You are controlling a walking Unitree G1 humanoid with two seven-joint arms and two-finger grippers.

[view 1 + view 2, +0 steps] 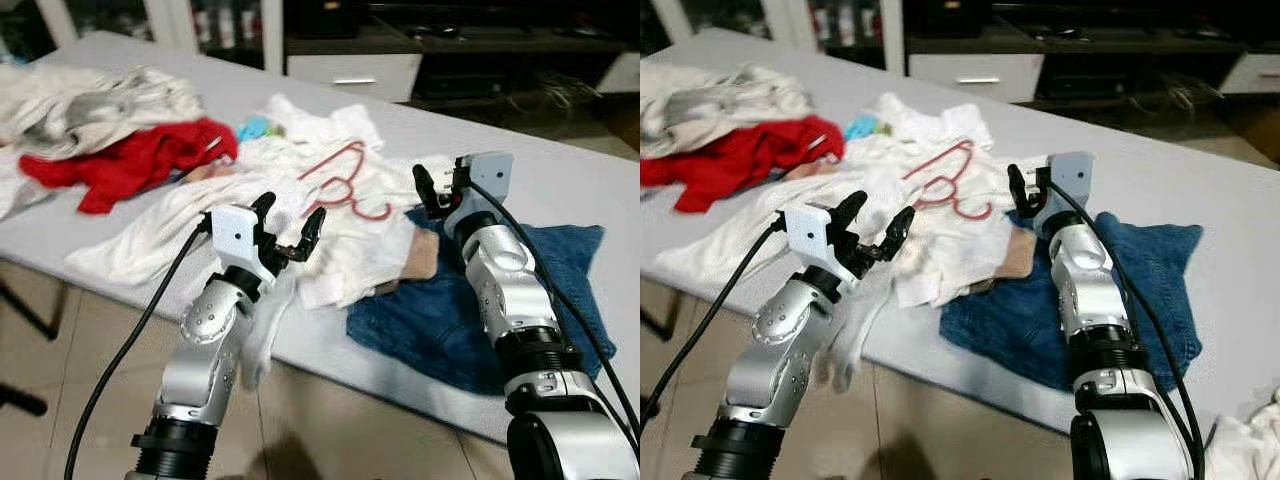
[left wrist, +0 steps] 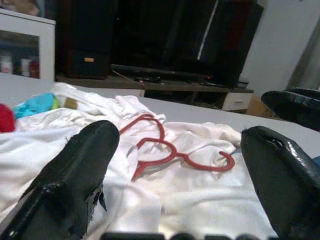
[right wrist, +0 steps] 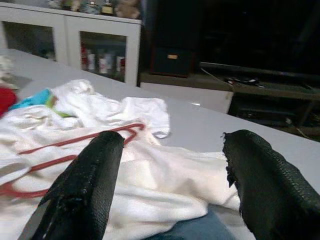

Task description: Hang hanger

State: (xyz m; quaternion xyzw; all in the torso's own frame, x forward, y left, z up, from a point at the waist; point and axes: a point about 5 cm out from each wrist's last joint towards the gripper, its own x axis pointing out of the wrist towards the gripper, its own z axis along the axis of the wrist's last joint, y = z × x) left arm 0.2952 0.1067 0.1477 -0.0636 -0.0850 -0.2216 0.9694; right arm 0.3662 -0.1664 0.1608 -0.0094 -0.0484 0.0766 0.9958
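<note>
A red hanger (image 1: 343, 185) is seen lying flat on a heap of white garments (image 1: 330, 235) near the middle of a pale grey bench (image 1: 560, 175), its hook end turned towards the right and near side. The hanger is touched by neither pincer.

The left pincer (image 1: 286, 228) is held above the near part of the white garments, just to the near left of the hanger, and its two black fingers (image 2: 75, 175) are spread wide with nothing between them. In the left wrist view the hanger (image 2: 170, 152) is seen straight ahead, between and beyond the fingertips.

The right pincer (image 1: 432, 190) is raised just to the right of the hanger, over the edge where the white garments meet a blue denim piece (image 1: 440, 320). Its fingers (image 3: 85, 185) are likewise parted wide and empty; the long straight bar of the hanger (image 3: 75, 142) is seen beyond the one finger in the right wrist view.

A red garment (image 1: 140, 160) is bunched at the far left of the bench, with more pale laundry (image 1: 90, 105) piled beyond it. A small turquoise item (image 1: 252, 127) is tucked at the far edge of the white heap. A beige cloth (image 1: 420, 255) is partly seen between the white garments and the denim. Dark low cabinets (image 1: 450, 40) are seen beyond the bench.
</note>
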